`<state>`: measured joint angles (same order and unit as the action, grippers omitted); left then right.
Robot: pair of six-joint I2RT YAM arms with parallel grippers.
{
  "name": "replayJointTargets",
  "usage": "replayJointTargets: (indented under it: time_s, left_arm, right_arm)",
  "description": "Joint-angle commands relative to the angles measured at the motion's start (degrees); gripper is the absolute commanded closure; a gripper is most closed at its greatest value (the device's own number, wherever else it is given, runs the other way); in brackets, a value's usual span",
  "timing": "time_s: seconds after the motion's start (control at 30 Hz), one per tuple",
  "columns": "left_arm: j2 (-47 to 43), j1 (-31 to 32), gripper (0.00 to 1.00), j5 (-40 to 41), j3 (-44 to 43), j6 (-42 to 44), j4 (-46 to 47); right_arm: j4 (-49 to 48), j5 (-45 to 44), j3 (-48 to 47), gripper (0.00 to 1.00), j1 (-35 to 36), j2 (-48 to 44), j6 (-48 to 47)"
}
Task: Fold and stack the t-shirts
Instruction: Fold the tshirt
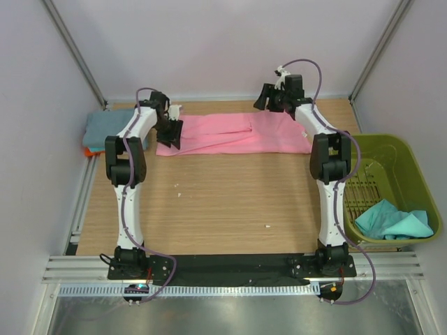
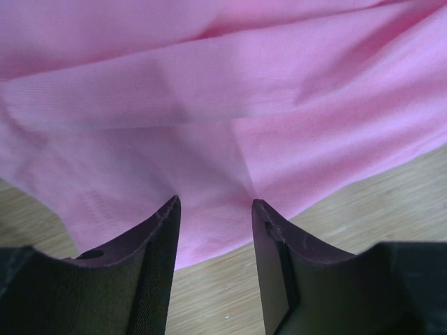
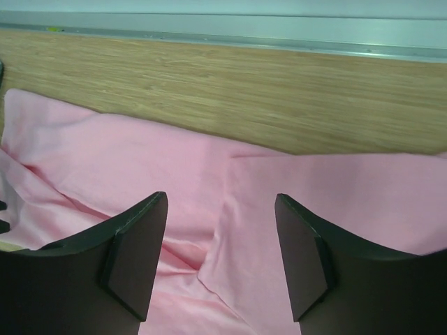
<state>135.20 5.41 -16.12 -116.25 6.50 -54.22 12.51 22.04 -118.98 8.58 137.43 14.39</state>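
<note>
Spread t-shirt (image 1: pixel 230 134) is lying across the upper centre of the table (image 1: pixel 223 202), folded stack (image 1: pixel 105 129) sitting just left of it. Basket (image 1: pixel 413 162) is sitting at the right edge, holding a crumpled t-shirt (image 1: pixel 391 222) in its lower end.

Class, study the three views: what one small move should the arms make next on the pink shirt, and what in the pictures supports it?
Probably lower the left gripper and shut it on the edge of the pink shirt. It stands open just above that edge, the shirt lies in a long, half-folded strip, and the right gripper hangs open over its right part.
</note>
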Motion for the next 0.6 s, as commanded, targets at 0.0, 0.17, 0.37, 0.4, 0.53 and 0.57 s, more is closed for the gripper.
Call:
replayJointTargets:
  time_s: [0.0, 0.17, 0.37, 0.4, 0.53, 0.57]
  left_arm:
    - [-6.08, -0.14, 0.52, 4.25, 0.58, 1.23, 4.99]
    - [-5.3, -0.14, 0.52, 5.13, 0.23, 2.2, 5.79]
    - [-8.19, 0.04, 0.52, -0.48, 1.28, 3.07, 5.26]
    - [-8.63, -0.05, 0.52, -0.67, 1.98, 3.51, 5.0]
    - [-9.51, 0.04, 0.52, -0.4, 4.36, 4.4, 3.77]
    - [-9.16, 0.13, 0.52, -0.49, 5.06, 3.79, 4.03]
  right_arm:
    - [0.4, -1.83, 5.13, 0.31, -2.42, -8.04, -2.0]
    - [3.48, -3.4, 12.18, 0.31, -4.27, -9.81, -4.54]
    - [10.86, -7.72, 12.1, 0.34, -4.54, -9.98, -11.12]
    - [12.08, -7.8, 12.19, 0.34, -4.54, -10.16, -12.01]
    - [12.19, -9.03, 13.86, 0.33, -4.54, -11.21, -12.64]
    - [12.1, -9.21, 14.21, 0.33, -4.54, -11.13, -12.46]
